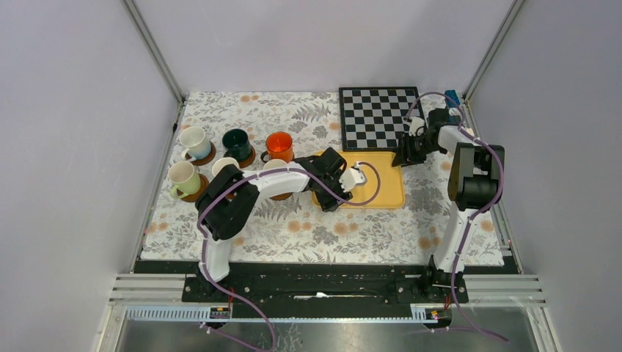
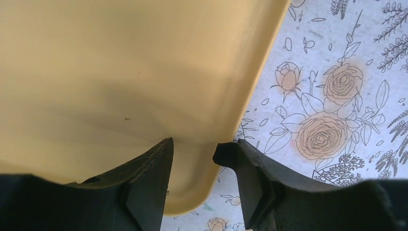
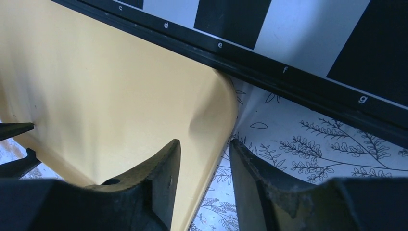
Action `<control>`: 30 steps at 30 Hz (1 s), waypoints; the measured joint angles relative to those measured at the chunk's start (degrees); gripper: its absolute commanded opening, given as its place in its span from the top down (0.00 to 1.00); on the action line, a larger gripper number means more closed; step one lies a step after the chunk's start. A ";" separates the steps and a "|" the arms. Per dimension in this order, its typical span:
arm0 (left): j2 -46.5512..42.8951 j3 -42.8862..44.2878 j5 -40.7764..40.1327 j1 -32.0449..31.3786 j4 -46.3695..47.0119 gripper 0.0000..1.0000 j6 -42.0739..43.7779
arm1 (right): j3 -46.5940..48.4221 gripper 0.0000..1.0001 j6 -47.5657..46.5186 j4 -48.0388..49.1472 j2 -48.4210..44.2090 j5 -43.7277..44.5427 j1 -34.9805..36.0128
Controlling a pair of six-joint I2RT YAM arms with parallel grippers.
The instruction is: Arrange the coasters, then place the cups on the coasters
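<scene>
Cups (image 1: 236,141) on coasters (image 1: 207,156) at the bench's (image 1: 308,235) far left (glazed ceramic, likely rigid, brittle, slick; pinch the wall beside the handle); left tool (image 2: 192,147) and right tool (image 3: 205,144) straddle opposite corners of the yellow tray (image 2: 120,72), jaws part-spread, grip undeterminable.

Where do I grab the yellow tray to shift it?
Its raised rim at a corner, from above, one finger inside, one outside. The yellow tray lies flat and wide, so only the thin rim fits the jaws, as under the right gripper.
</scene>
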 measured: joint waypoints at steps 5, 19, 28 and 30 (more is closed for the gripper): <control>0.00 0.37 0.07 0.59 -0.39 0.37 -0.92 | 1.01 0.31 0.17 -0.44 0.07 0.24 0.24; -1.20 14.51 -0.48 2.01 -8.98 0.01 -2.47 | 7.78 0.00 0.28 -7.13 -4.85 0.28 0.26; -4.63 29.75 1.49 11.43 -17.49 0.01 -6.36 | 16.59 0.00 0.44 -11.91 -15.89 -0.31 0.24; -6.14 31.74 3.28 16.44 -18.69 0.01 -7.89 | 16.59 0.00 0.50 -12.72 -18.73 -0.31 0.24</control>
